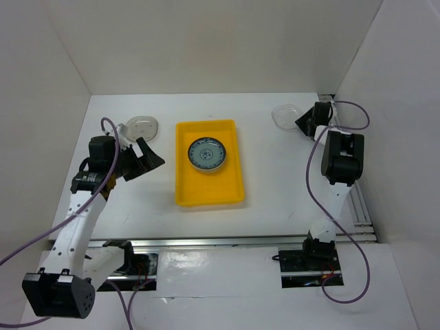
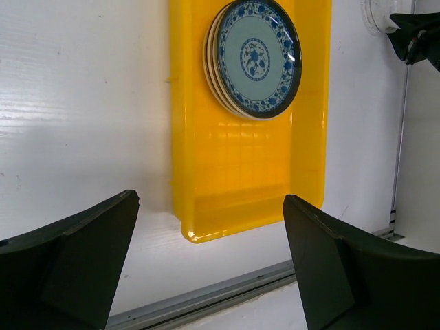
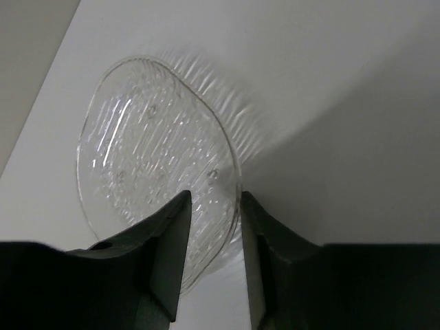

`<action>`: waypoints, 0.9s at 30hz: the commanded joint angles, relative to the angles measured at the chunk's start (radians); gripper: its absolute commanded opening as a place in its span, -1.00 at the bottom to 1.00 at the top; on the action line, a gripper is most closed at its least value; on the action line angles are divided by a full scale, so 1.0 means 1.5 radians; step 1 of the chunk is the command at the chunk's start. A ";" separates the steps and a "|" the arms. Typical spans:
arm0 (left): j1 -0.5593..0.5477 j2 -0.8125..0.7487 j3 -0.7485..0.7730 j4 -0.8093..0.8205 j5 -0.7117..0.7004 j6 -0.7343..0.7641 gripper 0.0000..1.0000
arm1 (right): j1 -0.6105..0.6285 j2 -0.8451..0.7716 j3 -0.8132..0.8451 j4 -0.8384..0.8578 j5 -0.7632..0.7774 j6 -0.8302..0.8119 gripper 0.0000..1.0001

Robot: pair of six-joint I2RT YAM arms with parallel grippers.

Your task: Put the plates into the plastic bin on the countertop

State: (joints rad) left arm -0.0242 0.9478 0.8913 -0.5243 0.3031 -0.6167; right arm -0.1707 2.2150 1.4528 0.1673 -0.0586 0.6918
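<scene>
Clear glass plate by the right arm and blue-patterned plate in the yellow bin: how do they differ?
The clear ribbed glass plate is see-through and outside the yellow plastic bin, with its rim between the fingers of the right pincer. The blue-patterned round plate is opaque, tops a stack inside that bin, and is untouched. Both are small plates.

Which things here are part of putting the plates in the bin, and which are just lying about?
Job:
yellow plastic bin
stack of plates in it, blue-patterned on top
left clear glass plate, near the open left gripper
right clear glass plate, its rim between the right gripper's closing fingers

Not the job:
purple cables
metal rail
</scene>
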 commanded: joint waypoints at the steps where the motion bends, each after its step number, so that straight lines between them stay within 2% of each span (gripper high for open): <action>1: 0.022 0.001 -0.003 0.008 0.049 0.024 1.00 | 0.011 0.049 0.024 -0.118 0.066 0.015 -0.19; 2: 0.022 0.001 -0.010 0.008 0.050 0.024 1.00 | 0.011 0.049 0.034 -0.129 0.075 0.021 -0.47; 5: 0.036 -0.006 -0.010 0.008 0.050 0.030 1.00 | 0.017 0.055 0.040 -0.150 0.083 0.037 -0.79; 6: 0.042 -0.006 -0.010 0.008 0.050 0.036 1.00 | 0.017 0.055 0.049 -0.158 0.083 0.037 -1.00; 10: 0.056 -0.006 -0.016 0.008 0.050 0.036 1.00 | 0.031 0.010 0.045 -0.165 0.089 0.050 -1.00; 14: 0.077 -0.012 -0.016 0.002 0.043 0.030 1.00 | 0.055 -0.129 -0.009 -0.116 0.095 0.056 -1.00; 21: 0.093 -0.012 -0.016 -0.012 0.020 0.030 1.00 | 0.117 -0.290 -0.031 -0.099 0.082 -0.041 -1.00; 24: 0.099 0.003 -0.016 -0.012 0.027 0.030 1.00 | 0.137 -0.312 -0.001 -0.142 0.021 -0.114 -1.00; 25: 0.106 0.003 -0.016 -0.012 0.027 0.030 1.00 | 0.152 -0.293 0.028 -0.158 -0.079 -0.147 -1.00; 27: 0.121 0.010 -0.016 -0.012 0.034 0.024 1.00 | 0.202 -0.257 0.059 -0.191 -0.130 -0.251 -1.00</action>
State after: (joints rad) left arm 0.1303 0.9512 0.8639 -0.5510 0.3420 -0.5831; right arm 0.0536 1.7599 1.4792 -0.0326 -0.0711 0.5423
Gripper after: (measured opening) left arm 0.997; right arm 0.022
